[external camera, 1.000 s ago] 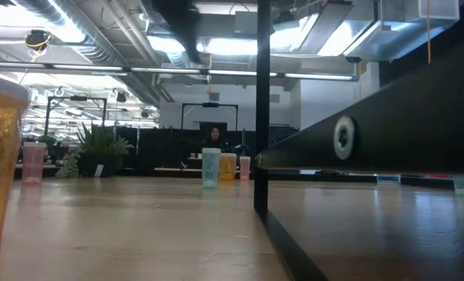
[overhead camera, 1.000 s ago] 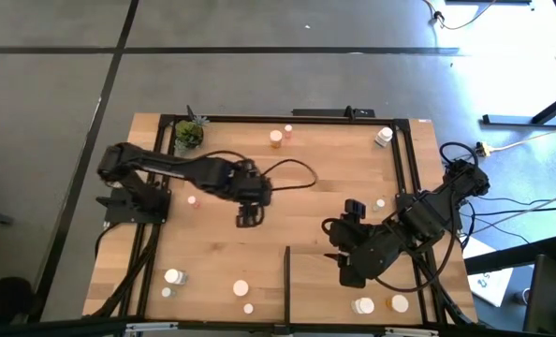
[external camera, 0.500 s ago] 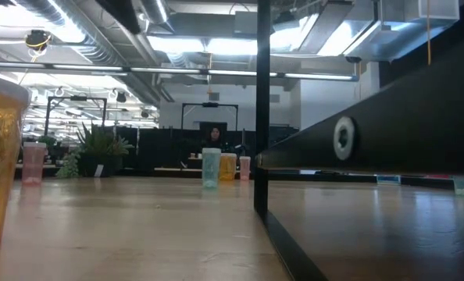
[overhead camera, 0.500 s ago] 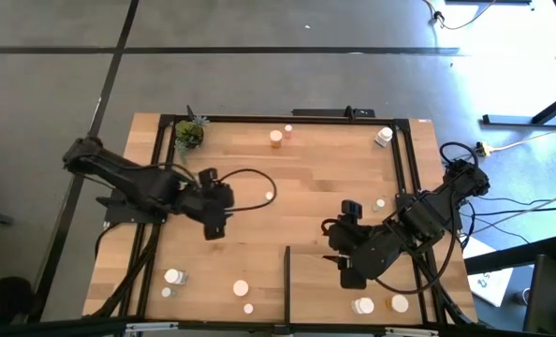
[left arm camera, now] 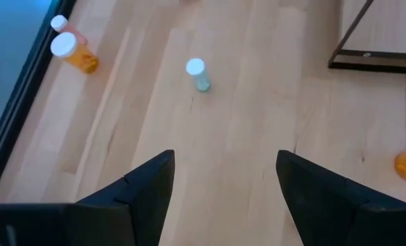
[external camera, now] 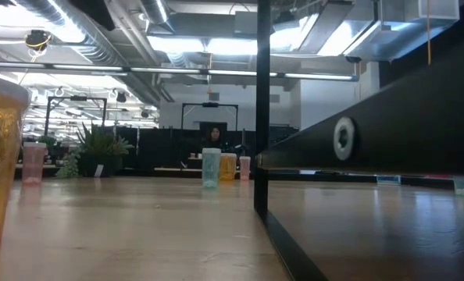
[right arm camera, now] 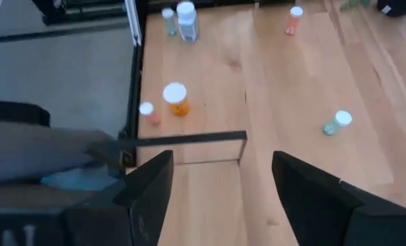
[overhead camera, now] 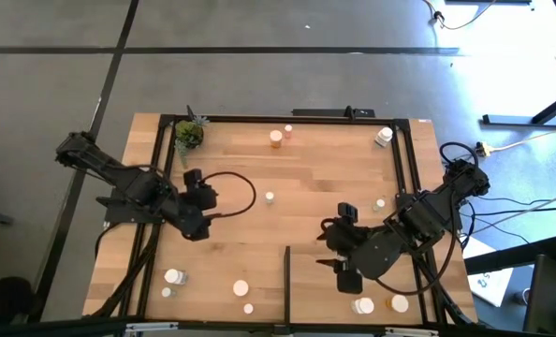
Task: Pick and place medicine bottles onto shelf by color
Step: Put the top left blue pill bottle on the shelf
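Observation:
Medicine bottles stand scattered over the wooden table. A pale greenish bottle (overhead camera: pixel 270 197) (left arm camera: pixel 197 74) is at mid-table, upright on its base. An orange one and a pink one are near the far edge, and a white one (overhead camera: pixel 383 137) is at the far right corner. The shelf (overhead camera: pixel 311 290) lies at the near right, edged by a black strip (overhead camera: pixel 287 281), with two bottles (overhead camera: pixel 362 305) on its near end. My left gripper (overhead camera: pixel 198 225) (left arm camera: pixel 223 160) hangs open over the table's left part. My right gripper (overhead camera: pixel 334 267) (right arm camera: pixel 220 160) hangs open above the shelf.
More bottles stand near the front left (overhead camera: pixel 173 277) and front middle (overhead camera: pixel 241 288) (right arm camera: pixel 176 99). A small potted plant (overhead camera: pixel 188 134) is at the far left corner. A black frame (overhead camera: pixel 404 187) rims the table. Bare wood lies between the two grippers.
My left gripper has drawn back from mid-table toward the table's left edge, still open, turning a little as it went. The pale greenish bottle now shows uncovered where the arm was. My right gripper has stayed above the shelf.

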